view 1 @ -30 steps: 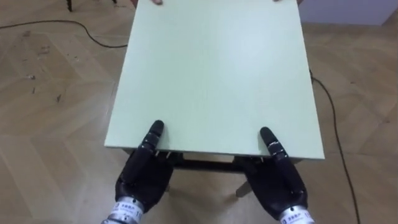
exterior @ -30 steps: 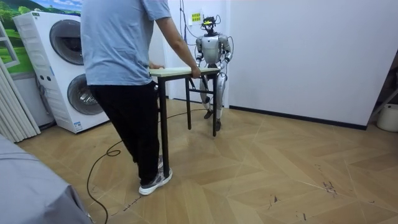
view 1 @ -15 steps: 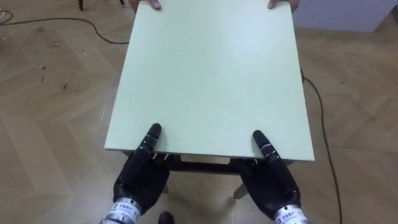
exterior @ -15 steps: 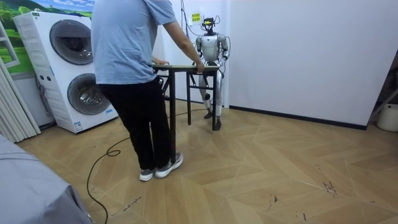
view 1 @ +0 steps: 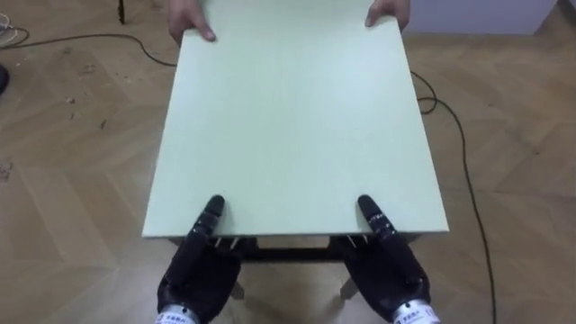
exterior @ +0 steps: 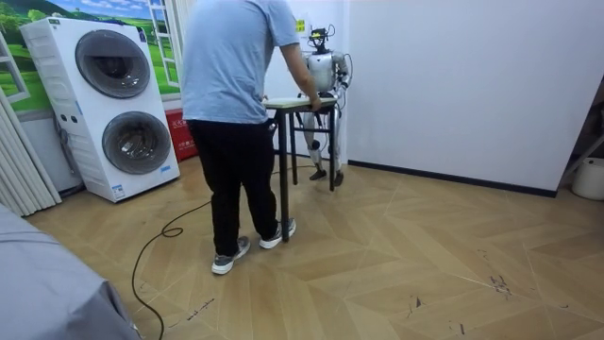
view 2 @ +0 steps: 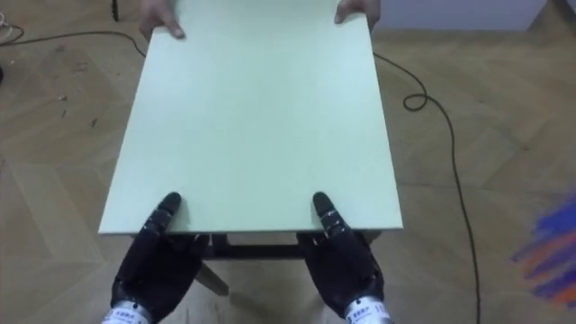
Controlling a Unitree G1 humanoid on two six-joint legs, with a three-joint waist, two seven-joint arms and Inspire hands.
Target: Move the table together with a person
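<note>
Your left hand and right hand clamp the near edge of the pale green table, thumbs on its worktop, fingers hidden beneath. A person's hands hold the far edge.

Pale green table (person's hands at far edge), parquet floor

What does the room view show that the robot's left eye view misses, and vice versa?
Room view: the whole person, stacked washing machines, a white wall. Left eye view: the robot's left hand and right hand at the table's near edge, the person's hands at its far edge. Both: the table between them, the wooden floor.
</note>
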